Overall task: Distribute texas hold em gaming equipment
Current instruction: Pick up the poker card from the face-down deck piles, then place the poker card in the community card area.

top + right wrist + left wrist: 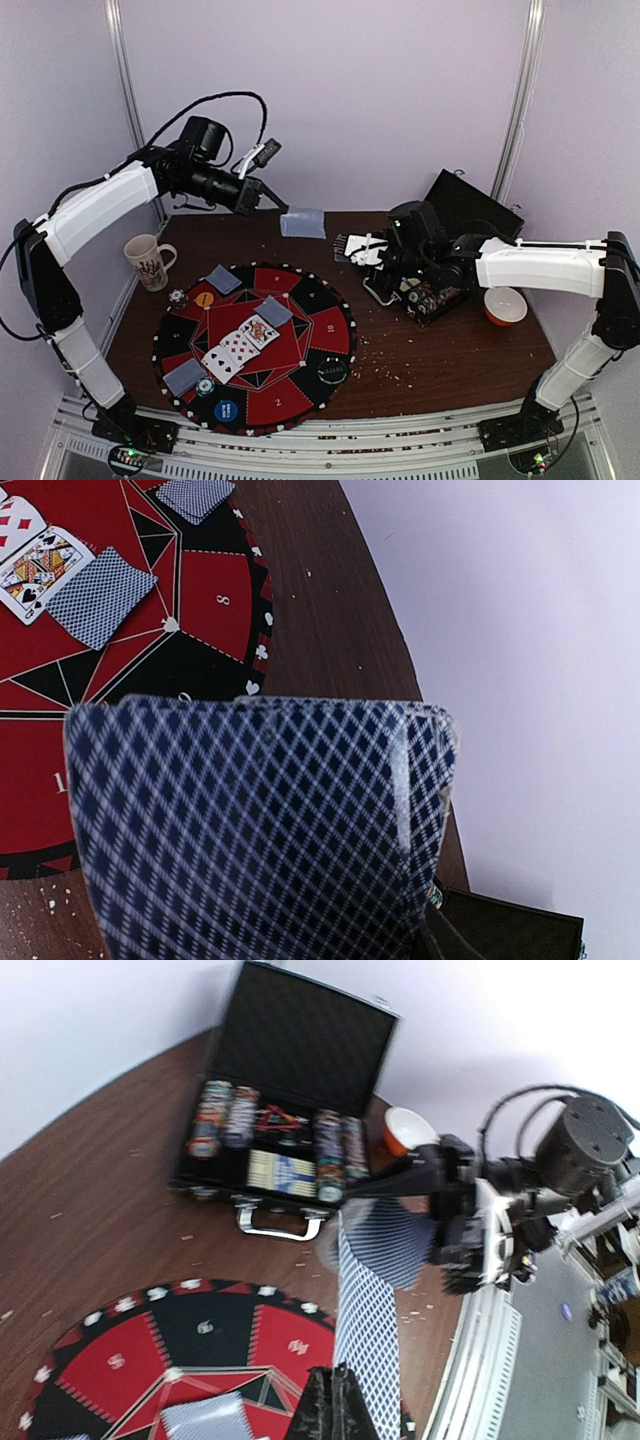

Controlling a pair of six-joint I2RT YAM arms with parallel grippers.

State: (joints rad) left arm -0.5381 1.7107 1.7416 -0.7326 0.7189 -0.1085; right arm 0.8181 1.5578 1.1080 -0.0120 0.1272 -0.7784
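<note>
Grip | left claw (338, 1392) clamped on card (366, 1305) | right claw (351, 246) clamped on deck (250, 830), fingers hidden

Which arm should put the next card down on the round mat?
Left, probably. The left end effector pinches one card in the air just beyond the mat. The right end effector holds a stack of cards by the case.

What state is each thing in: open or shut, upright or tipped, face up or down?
case: open, lid raised
left gripper: shut on single card
right gripper: shut on card stack
mug: upright
bowl: upright
centre cards: face up
</note>
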